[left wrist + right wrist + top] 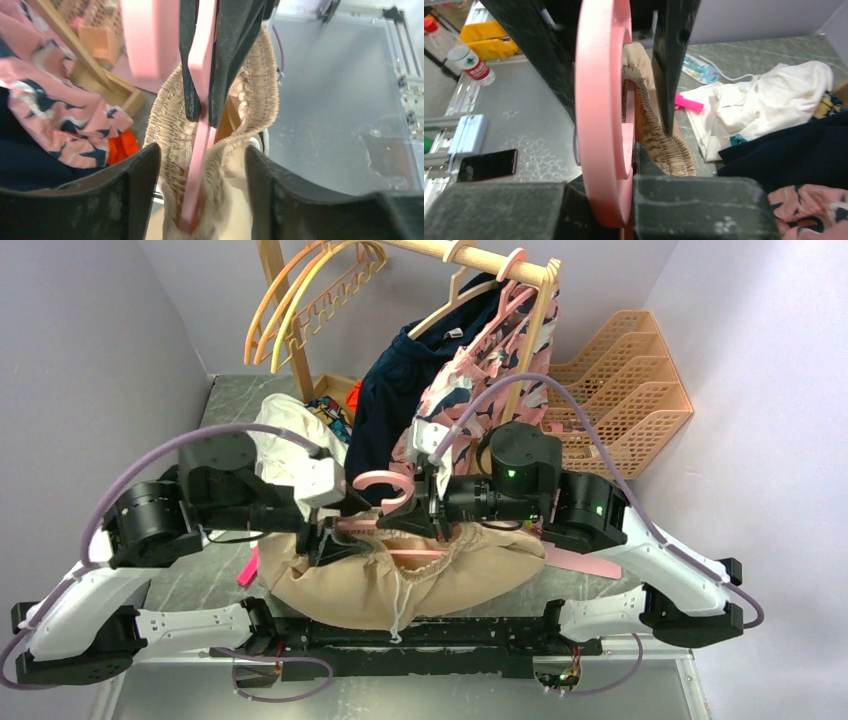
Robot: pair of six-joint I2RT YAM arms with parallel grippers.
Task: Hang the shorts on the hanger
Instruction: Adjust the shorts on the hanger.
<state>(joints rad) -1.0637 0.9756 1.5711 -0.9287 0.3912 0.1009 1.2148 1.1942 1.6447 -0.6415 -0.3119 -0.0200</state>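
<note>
The tan shorts [400,578] hang bunched in the air above the near middle of the table, white drawstring hanging toward the front. The pink hanger [385,487] stands over them, its bar running down inside the gathered waistband [172,125]. My right gripper [610,197] is shut on the hanger [601,100] near the base of its hook; in the top view it [427,503] comes in from the right. My left gripper [202,200] is open, its fingers [137,190] standing on either side of the waistband and the hanger bar [197,150] without pressing them.
Behind stands a wooden rack with orange and yellow hangers [300,300], a navy garment [400,400] and a pink patterned garment [470,380]. White cloth [290,440] lies back left, a peach file rack [610,390] back right. A phone [486,165] and a bottle [471,62] lie off the table's near edge.
</note>
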